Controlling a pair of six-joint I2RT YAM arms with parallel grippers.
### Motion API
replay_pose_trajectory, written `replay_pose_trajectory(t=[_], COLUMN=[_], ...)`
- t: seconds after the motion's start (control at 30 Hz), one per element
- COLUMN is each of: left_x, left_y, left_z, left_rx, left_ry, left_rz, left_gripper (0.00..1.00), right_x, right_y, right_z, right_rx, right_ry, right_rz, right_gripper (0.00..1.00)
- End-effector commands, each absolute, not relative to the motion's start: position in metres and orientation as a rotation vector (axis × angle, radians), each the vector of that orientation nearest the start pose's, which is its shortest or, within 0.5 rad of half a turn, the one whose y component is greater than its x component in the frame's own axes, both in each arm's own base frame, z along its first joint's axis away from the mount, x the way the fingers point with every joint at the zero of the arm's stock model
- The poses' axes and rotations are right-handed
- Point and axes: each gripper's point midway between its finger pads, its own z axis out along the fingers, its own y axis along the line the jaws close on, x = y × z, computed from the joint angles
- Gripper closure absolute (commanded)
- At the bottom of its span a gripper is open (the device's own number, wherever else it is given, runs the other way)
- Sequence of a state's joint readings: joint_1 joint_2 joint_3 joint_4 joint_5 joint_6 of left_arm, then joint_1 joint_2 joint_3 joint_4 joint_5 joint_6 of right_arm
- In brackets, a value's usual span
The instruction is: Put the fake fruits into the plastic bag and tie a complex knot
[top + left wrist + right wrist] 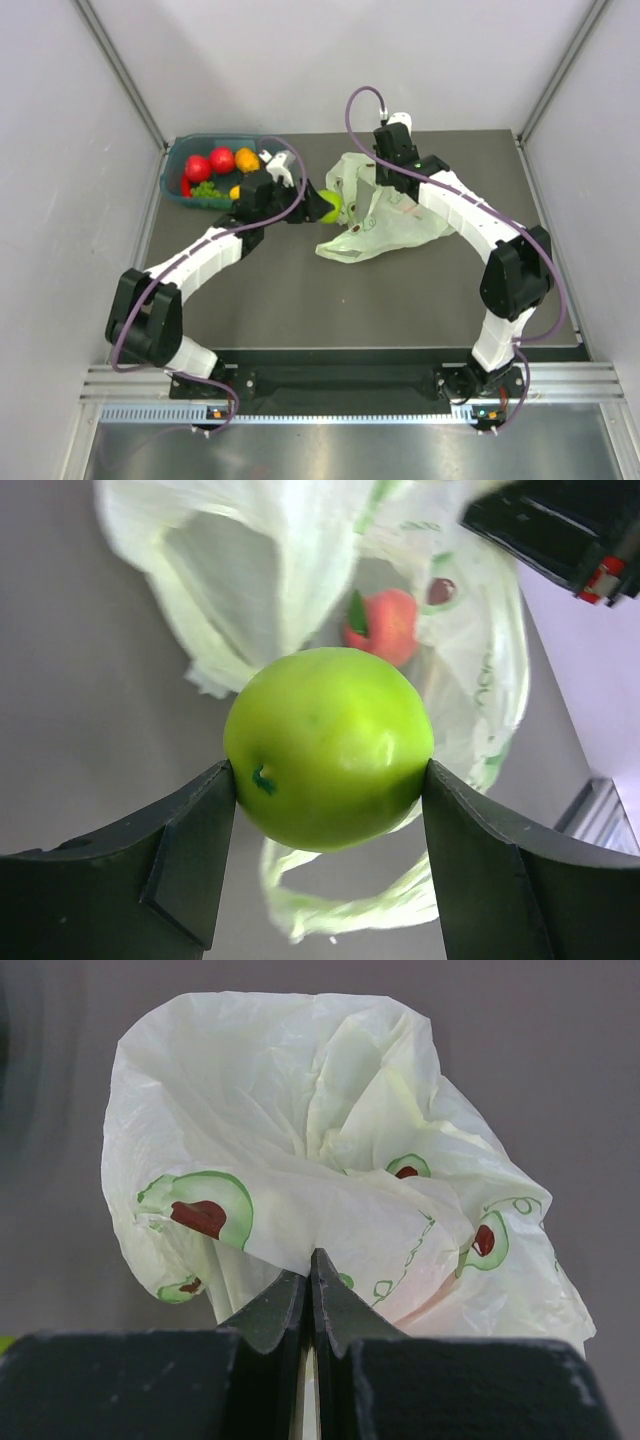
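A green apple (328, 745) is clamped between the fingers of my left gripper (328, 772). It hangs above the table just left of the plastic bag (385, 225), whose mouth gapes toward it (290, 550). A pink peach (385, 625) lies inside the bag, and one handle loop (350, 905) trails on the table below the apple. My right gripper (315, 1260) is shut on a fold of the bag's rim (300, 1130) and holds it up. In the top view the apple (330, 206) sits at the bag's left edge.
A teal tub (172, 185) at the back left holds two red apples (198, 167), an orange (247, 159) and green grapes (205, 188). Grey cell walls close in the dark table on the left, right and back.
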State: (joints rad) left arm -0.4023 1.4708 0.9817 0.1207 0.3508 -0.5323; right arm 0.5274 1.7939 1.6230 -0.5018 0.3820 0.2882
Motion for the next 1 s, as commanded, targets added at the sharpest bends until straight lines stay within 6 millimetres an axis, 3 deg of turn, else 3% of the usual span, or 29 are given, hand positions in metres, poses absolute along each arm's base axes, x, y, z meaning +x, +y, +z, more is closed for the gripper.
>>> replay_pose_trajectory(t=[0.0,0.3,0.47,0.57,0.63,0.77,0.87,0.97], left_x=[0.380,0.406,0.436,0.456,0.464,0.468,0.466,0.464], left_y=[-0.289,-0.362,-0.389,-0.395,-0.399,-0.408,-0.403,-0.397], left_z=[0.211,0.191,0.185,0.170,0.165,0.156,0.163,0.167], left_rx=[0.161,0.225,0.220,0.176,0.143,0.140,0.142,0.154], left_ry=[1.950,1.955,1.943,1.960,1.952,1.954,1.938,1.942], left_rz=[-1.030,-1.080,-1.026,-0.966,-0.954,-0.967,-0.941,-0.907], left_gripper=[0.52,0.53,0.53,0.53,0.49,0.22,0.13,0.12], right_x=[0.454,0.449,0.448,0.448,0.448,0.449,0.450,0.451], right_y=[0.206,0.207,0.202,0.198,0.197,0.194,0.192,0.188], right_z=[0.241,0.242,0.241,0.241,0.242,0.242,0.240,0.238], right_rx=[-0.054,-0.052,-0.032,-0.017,-0.007,0.001,0.010,0.018], right_ry=[2.111,2.111,2.104,2.099,2.093,2.089,2.092,2.095], right_rz=[0.098,0.112,0.098,0.086,0.081,0.070,0.063,0.056], right_gripper=[1.00,1.00,1.00,1.00,1.00,1.00,1.00,1.00])
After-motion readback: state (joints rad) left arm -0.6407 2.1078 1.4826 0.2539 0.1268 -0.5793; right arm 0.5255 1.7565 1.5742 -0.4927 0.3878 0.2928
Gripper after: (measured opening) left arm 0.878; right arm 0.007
